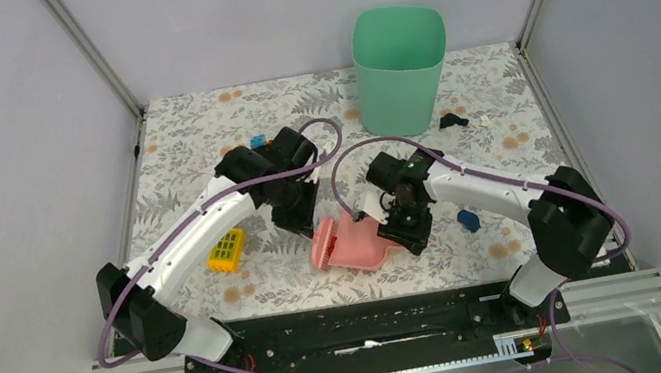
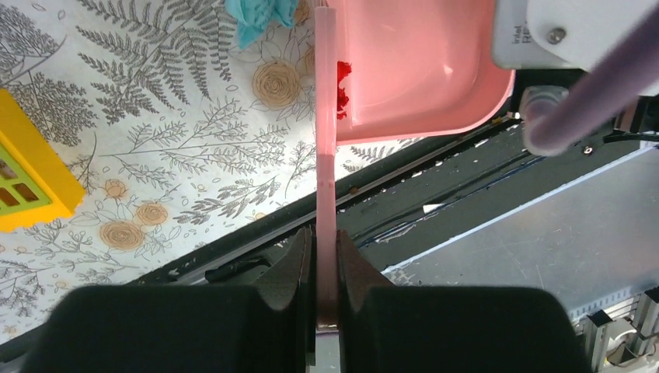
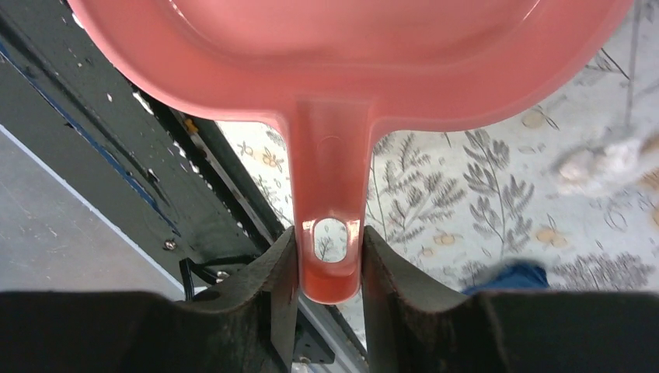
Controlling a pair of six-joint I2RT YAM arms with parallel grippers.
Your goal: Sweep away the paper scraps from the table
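L claw (image 2: pixel 326 250) pinches thin pink handle (image 2: pixel 326 140) | R claw (image 3: pixel 330 250) grips dustpan (image 3: pixel 350 62) by its handle | risk: pan tilts, paper scrap (image 3: pixel 598 163) at frame right slips under rim

A tiny white scrap (image 1: pixel 485 122) lies on the bench (image 1: pixel 187 139), toward its far right corner. Another scrap (image 3: pixel 598 165), crumpled and blurred, rests on the bench's pale leaf-and-flower cover.
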